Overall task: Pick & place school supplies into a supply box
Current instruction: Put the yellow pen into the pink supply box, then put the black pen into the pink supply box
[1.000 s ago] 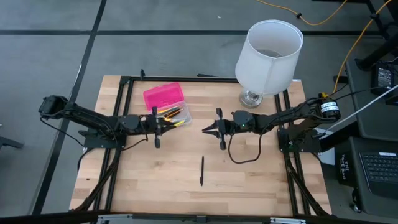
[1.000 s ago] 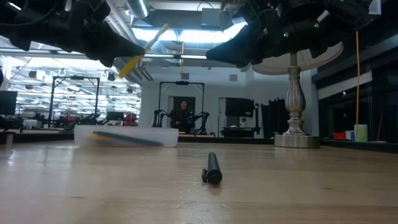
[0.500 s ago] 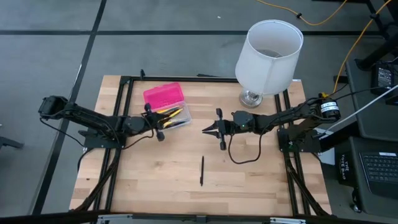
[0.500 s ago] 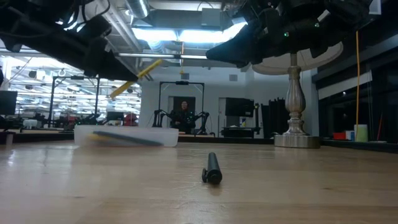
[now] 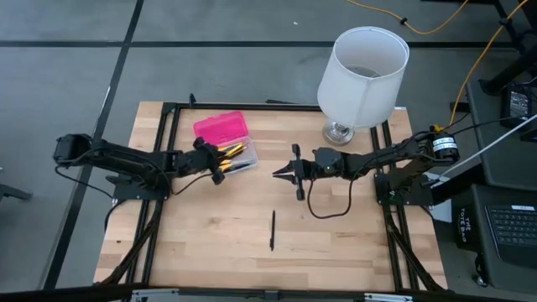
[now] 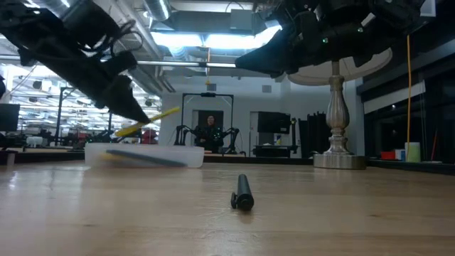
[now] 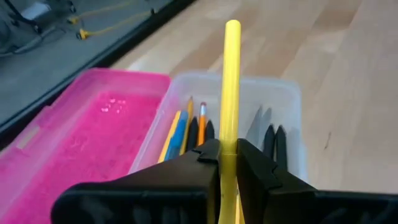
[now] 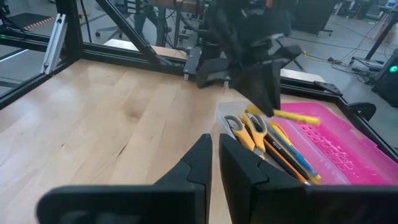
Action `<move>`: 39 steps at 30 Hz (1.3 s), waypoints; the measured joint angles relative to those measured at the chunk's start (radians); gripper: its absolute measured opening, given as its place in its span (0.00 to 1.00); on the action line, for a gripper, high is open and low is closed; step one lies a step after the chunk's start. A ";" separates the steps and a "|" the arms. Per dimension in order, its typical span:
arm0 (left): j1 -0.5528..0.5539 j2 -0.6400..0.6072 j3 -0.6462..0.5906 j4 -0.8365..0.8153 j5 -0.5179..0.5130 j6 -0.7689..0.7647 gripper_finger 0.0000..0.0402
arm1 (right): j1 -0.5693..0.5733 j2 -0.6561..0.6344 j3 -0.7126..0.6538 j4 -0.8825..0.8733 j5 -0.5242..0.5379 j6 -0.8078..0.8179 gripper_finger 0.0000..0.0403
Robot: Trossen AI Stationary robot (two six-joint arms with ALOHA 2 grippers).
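Observation:
The supply box lies open at the table's far left, with its pink lid [image 5: 221, 128] flat beside its clear base [image 5: 238, 158]. The base [image 7: 273, 99] holds several pens and pencils, and scissors [image 8: 241, 129] with orange handles. My left gripper [image 5: 215, 164] hangs just above the base's near end, shut on a yellow pen [image 7: 231, 81]. Nothing is between the shut fingers of my right gripper [image 5: 278, 174], which hovers over the table's middle. One black pen [image 5: 273, 229] lies flat on the wood near the front. My left gripper pinches the yellow pen near its middle between its two fingers [image 7: 193, 168], slanting down from the table's left side. Part of the pen sticks out past the fingertips, over the box's base. The pen [image 6: 149, 121] is lifted clear, its free end slightly raised.
A white lamp with a wide shade [image 5: 362, 74] stands at the far right corner, its foot [image 6: 340, 160] on the table. Black frame rails [image 5: 164, 151] run along both side edges. Bare wood lies around the black pen [image 6: 243, 193].
My left gripper has tipped its fingers down and swung toward the far edge, sinking over the box's base. The yellow pen it holds has come down with it, from steeply raised to nearly level just above the base.

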 joint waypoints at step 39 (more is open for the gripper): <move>0.138 0.049 0.000 -0.007 0.056 0.194 0.23 | 0.000 0.000 0.000 0.000 0.000 -0.002 0.09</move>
